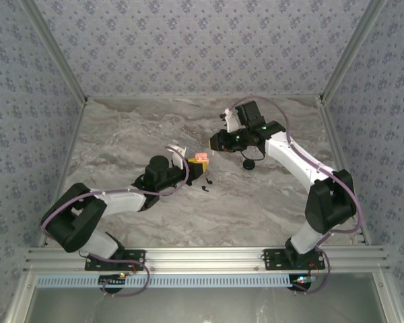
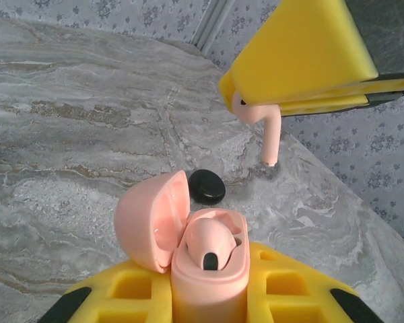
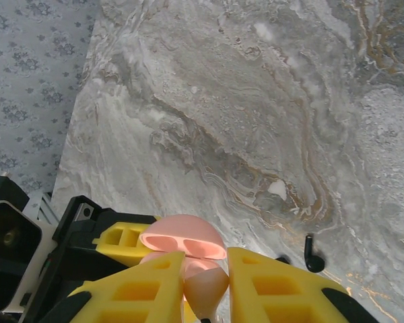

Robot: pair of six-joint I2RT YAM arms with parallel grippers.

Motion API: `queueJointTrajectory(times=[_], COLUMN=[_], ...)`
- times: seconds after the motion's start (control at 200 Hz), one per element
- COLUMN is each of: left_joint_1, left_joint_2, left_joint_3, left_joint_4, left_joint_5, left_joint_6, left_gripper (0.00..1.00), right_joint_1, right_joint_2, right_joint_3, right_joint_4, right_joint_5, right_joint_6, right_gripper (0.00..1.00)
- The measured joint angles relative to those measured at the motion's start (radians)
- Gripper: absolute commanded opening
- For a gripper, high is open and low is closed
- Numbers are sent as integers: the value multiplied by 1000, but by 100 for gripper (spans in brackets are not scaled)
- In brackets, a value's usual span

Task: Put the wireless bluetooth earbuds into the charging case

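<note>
Left hand (image 1: 190,163) clenched around a glossy pink plastic charging case (image 2: 209,279), its domed lid (image 2: 150,219) open, one pink earbud (image 2: 212,243) seated inside; just right, right hand (image 3: 205,286) pinches the second pink stemmed earbud (image 2: 269,128) over the marbled grey worktop (image 2: 87,134)

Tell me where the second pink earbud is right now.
Upper right of the left wrist view: the pink earbud hangs stem-down, pinched in the right gripper, close above the open pink case held by the left gripper.
</note>
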Motion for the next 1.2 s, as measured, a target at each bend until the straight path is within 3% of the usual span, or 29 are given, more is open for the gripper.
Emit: queueJointTrajectory(times=[1.204], left_joint_1=[-17], left_joint_2=[-5], left_joint_3=[13], left_joint_4=[34], left_joint_5=[-8], left_joint_6=[-22], left_gripper=[5], right_joint_1=[49], right_joint_2=[-2], right_joint_3=[14], right_joint_4=[37], right_joint_5=[1], right_joint_6=[30], right_gripper=[21])
